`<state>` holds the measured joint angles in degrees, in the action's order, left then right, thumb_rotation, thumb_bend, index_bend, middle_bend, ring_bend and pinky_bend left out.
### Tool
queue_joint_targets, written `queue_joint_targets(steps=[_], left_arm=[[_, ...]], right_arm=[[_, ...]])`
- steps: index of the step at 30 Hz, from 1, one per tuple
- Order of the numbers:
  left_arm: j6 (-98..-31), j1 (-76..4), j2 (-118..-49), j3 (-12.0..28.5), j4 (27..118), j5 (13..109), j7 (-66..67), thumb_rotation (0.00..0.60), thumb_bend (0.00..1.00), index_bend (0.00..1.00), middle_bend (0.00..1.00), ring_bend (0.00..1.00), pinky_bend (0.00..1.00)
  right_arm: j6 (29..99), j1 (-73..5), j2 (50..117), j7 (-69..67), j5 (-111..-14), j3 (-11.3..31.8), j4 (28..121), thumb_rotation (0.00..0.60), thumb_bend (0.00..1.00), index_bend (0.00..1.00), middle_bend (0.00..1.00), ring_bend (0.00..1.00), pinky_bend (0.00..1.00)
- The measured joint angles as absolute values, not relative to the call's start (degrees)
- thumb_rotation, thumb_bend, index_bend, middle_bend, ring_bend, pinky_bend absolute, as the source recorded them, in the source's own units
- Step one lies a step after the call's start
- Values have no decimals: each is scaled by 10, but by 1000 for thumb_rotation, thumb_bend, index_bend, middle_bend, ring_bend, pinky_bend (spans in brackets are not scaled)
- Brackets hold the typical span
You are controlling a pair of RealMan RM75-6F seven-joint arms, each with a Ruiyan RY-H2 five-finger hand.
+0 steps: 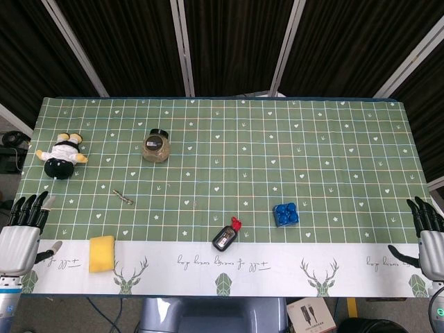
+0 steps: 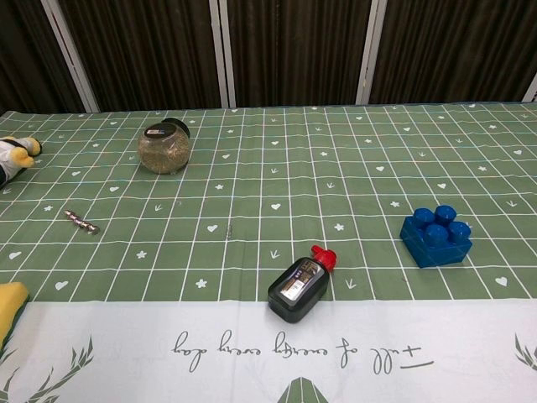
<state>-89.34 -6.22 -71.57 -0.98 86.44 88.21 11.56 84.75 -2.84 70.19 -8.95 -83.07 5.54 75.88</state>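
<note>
My left hand [image 1: 22,232] hovers at the table's front left corner, fingers spread, holding nothing; the yellow sponge [image 1: 101,253] lies just to its right. My right hand [image 1: 424,236] sits at the front right edge, fingers apart and empty. A black ink bottle with a red cap [image 1: 226,236] [image 2: 300,286] lies on its side near the front middle. A blue toy brick [image 1: 285,213] [image 2: 436,235] rests to its right. Neither hand shows in the chest view.
A round glass jar with a black lid [image 1: 155,146] [image 2: 164,146] lies on its side at the back left. A plush toy [image 1: 61,155] [image 2: 15,156] lies at the far left. A small metal screw [image 1: 123,197] [image 2: 81,221] lies between them. The green checked tablecloth [image 1: 277,152] covers the table.
</note>
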Motion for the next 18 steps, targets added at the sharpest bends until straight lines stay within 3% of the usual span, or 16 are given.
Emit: queue_joint_targets(steps=[11,18], left_arm=[[-859,-74,-711,-3,865,876,121,600,111,6,0,0,0],[-780,-122,-712,21,851,852,135,600,207,211,0,0,0]], right_arm=[[844,-29,703,-97,-828,56,758,600,102,61,0,0,136],[837,-32,704,-100,-825,57,760,600,101,61,0,0,136]])
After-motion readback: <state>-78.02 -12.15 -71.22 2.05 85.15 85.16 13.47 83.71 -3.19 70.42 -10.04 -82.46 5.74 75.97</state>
